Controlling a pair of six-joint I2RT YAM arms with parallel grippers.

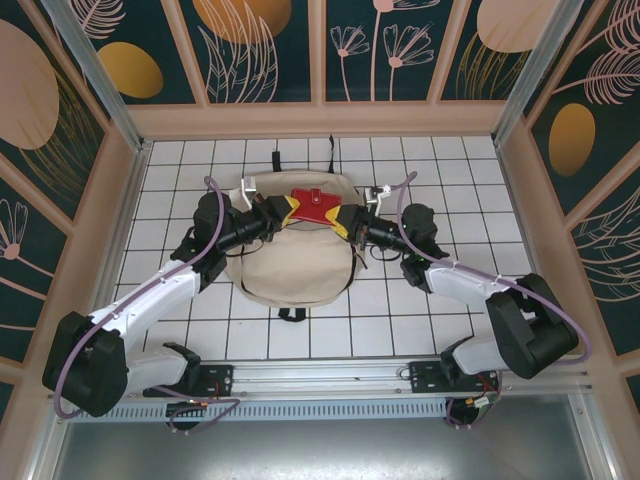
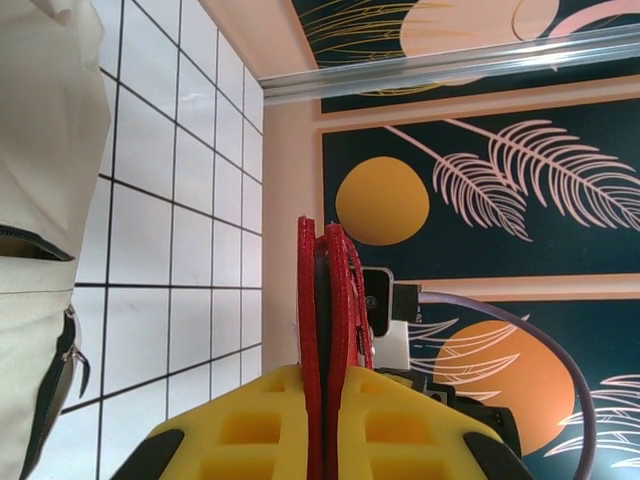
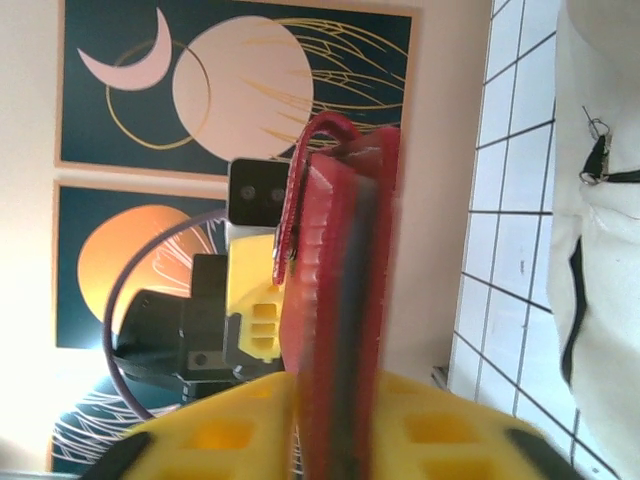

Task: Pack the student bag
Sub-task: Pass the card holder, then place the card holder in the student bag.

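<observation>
One large cream fabric backpack [image 1: 290, 272] lies at frame centre beneath a small red textured wallet [image 1: 316, 207], which the left gripper [image 1: 284, 212] and right gripper [image 1: 346, 221] pinch at opposite ends. One claw should probably release before the wallet is lowered into the opening. A white tiled table [image 1: 460, 170] and leaf-patterned walls [image 1: 265, 50] surround them.

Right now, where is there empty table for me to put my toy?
Bare tiles lie in front, between the student bag and the metal rail, and in both far corners by the wooden wall. The middle is crowded: the left gripper and right gripper pinch the red wallet over the bag.
</observation>
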